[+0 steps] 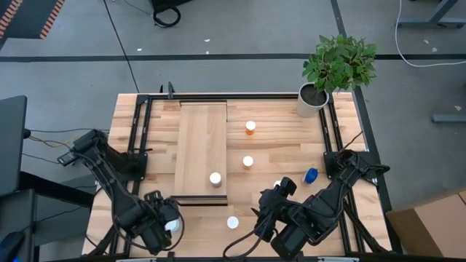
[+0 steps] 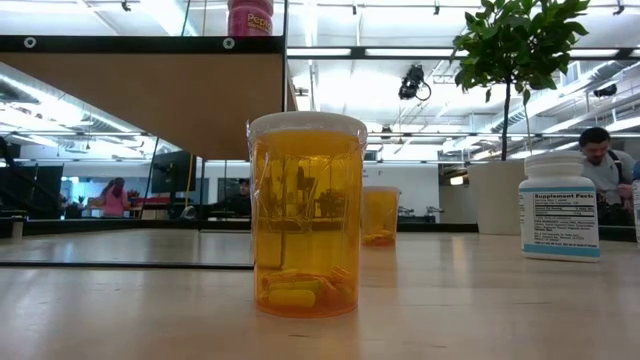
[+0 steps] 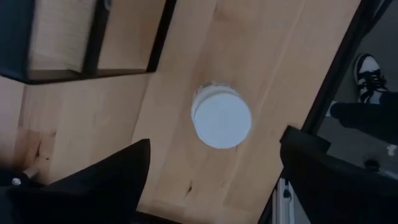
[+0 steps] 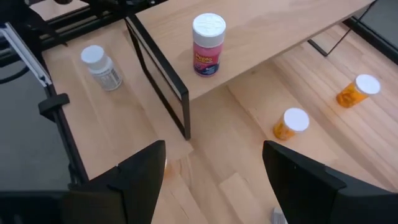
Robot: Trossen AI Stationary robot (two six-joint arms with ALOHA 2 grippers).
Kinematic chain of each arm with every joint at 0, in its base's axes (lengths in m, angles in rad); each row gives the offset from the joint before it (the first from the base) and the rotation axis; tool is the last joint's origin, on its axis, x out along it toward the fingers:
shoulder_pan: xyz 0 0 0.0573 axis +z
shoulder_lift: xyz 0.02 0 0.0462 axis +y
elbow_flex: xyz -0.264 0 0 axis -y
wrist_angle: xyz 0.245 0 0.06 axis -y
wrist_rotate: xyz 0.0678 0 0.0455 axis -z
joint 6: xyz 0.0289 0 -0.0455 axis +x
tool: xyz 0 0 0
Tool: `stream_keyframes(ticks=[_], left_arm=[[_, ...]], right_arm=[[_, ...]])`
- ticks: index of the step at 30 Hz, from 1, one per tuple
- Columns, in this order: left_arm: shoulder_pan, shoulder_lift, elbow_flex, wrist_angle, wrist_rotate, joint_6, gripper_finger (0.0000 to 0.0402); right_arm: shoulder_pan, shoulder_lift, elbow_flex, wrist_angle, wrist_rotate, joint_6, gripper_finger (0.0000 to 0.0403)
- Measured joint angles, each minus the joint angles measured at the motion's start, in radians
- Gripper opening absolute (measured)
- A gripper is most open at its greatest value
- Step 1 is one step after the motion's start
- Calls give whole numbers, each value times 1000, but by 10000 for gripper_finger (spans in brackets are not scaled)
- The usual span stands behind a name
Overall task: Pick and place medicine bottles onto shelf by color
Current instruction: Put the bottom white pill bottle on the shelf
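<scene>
Left gripper (image 3: 214, 171) hangs over the near left corner of the tabletop (image 1: 291, 149), fingers spread wide with nothing between them. Directly under it, in the left wrist view, stands a white-capped bottle (image 3: 222, 117), upright, cap facing the camera, so its long axis runs straight up toward the wrist. It sits ahead of the gap between the fingers, not yet inside it. In the high view this bottle (image 1: 172, 225) shows as a white disc just beside the left arm's head, well nearer that arm than the right one.

Right gripper (image 4: 211, 174) waits over the near right part of the table, fingers also apart and empty.

Judgement: the left arm is placed for a top-down grasp; the move turns on bringing the open fingers down around the cap and centred on it.

Farther out: a white-capped bottle (image 1: 232, 222) on the table just off the shelf's near end, two orange bottles (image 1: 248, 161) (image 1: 250, 127) standing on the slats, a blue bottle (image 1: 311, 175) near the right arm.

Shelf (image 1: 200, 127), raised on a dark frame, carries one pink bottle (image 4: 208, 45) near its near end.

Potted plant (image 1: 338, 65) at the far right corner; a seated person (image 2: 603, 160) in the room beyond
</scene>
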Motion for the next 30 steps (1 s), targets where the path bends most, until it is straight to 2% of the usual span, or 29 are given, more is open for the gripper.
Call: stream_keyframes(ticks=[9, 15, 19, 26, 30], left_arm=[[12, 5, 0, 9, -1, -22, 349], [8, -16, 1, 123, 7, 8, 328], [-2, -16, -2, 90, 5, 43, 316], [11, -31, -123, 212, 70, 8, 314], [12, -31, -141, 236, 80, 0, 314]], right_arm=[[-1, 0, 0, 0, 14, 11, 277], [-1, 0, 0, 0, 14, -11, 277], [-1, 0, 0, 0, 14, -8, 277], [-1, 0, 0, 0, 14, -7, 277], [1, 0, 0, 0, 14, -7, 277]])
